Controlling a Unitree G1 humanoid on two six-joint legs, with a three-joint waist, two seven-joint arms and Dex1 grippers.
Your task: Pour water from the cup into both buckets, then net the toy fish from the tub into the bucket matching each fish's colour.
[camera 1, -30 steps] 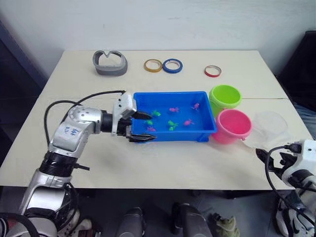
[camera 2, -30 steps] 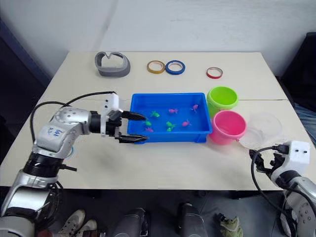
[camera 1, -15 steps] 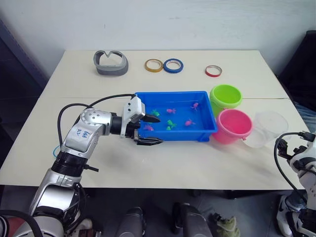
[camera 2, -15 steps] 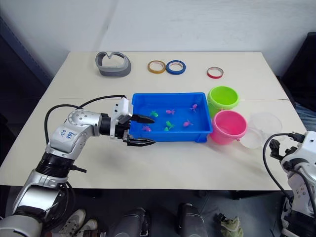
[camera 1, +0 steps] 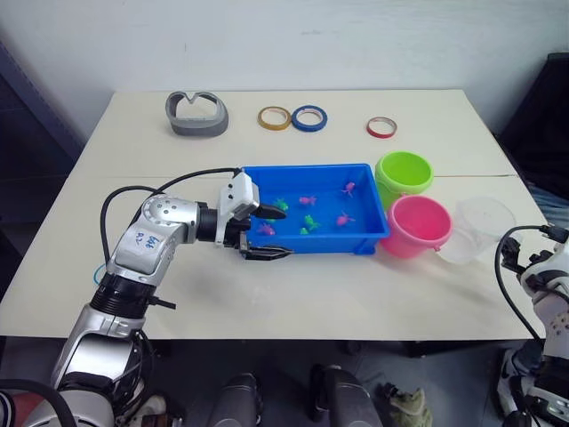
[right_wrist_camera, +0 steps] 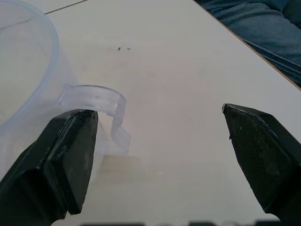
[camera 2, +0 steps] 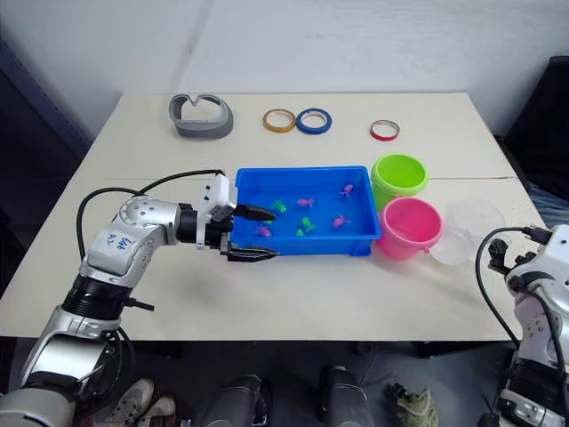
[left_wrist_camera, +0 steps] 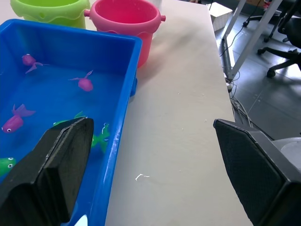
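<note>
- The left gripper, fingers spread wide and holding nothing, straddles the near-left rim of the tub: 1 finger over the water, 1 over the table.
- The toy fish, green and pink, lie scattered in the tub.
- At the tub's 3 o'clock stand the green bucket and, nearer, the pink bucket, touching each other.
- The cup sits just beside the pink bucket at its 3 o'clock.
- The right gripper has its fingers wide apart, 1 fingertip next to the cup's handle.
</note>
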